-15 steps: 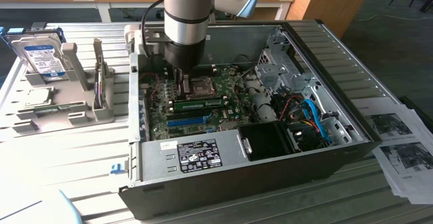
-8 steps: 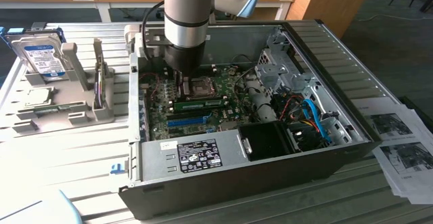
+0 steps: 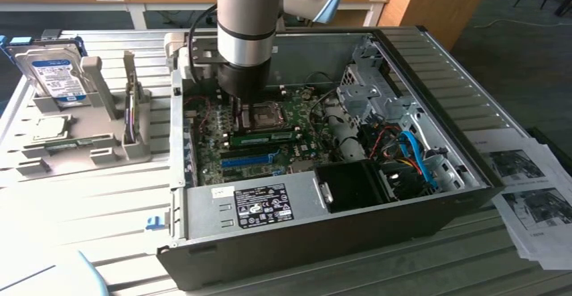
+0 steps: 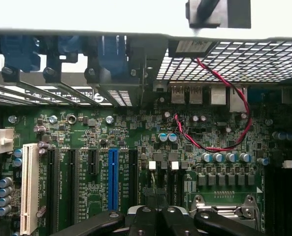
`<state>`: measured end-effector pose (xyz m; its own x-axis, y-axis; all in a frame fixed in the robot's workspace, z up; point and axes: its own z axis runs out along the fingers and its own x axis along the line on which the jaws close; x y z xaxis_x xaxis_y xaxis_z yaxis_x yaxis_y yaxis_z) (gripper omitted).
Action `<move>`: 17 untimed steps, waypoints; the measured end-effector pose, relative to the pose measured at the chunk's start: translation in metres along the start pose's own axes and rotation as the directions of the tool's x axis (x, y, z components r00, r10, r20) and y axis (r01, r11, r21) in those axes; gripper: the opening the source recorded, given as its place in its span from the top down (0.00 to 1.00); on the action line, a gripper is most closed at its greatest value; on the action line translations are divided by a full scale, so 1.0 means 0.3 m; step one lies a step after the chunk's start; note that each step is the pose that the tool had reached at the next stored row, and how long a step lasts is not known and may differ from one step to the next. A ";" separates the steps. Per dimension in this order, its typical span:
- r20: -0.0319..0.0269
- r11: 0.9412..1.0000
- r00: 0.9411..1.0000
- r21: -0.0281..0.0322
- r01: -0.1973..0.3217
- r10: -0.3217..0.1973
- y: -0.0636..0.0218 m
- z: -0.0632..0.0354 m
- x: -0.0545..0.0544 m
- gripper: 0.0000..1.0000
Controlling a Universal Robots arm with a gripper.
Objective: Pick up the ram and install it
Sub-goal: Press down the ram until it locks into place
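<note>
We see our end effector (image 4: 158, 216), fingers closed and holding nothing visible, inside the open computer case (image 3: 429, 195) above the motherboard (image 4: 136, 147), where the green ram (image 3: 264, 137) lies in its slot, so seating looks nearly done.

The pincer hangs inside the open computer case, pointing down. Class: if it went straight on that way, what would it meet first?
The shut pincer would most likely first meet the top edge of the green ram in its slot. Depth is unclear, so the exact contact spot cannot be told.
</note>
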<state>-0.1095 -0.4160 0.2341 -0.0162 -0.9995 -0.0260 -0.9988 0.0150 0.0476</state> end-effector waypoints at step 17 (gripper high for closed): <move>0.000 1.000 1.000 0.000 0.000 0.000 -0.001 0.015 0.000 0.91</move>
<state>-0.1095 -0.4161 0.2297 -0.0163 -0.9995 -0.0261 -0.9988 0.0150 0.0476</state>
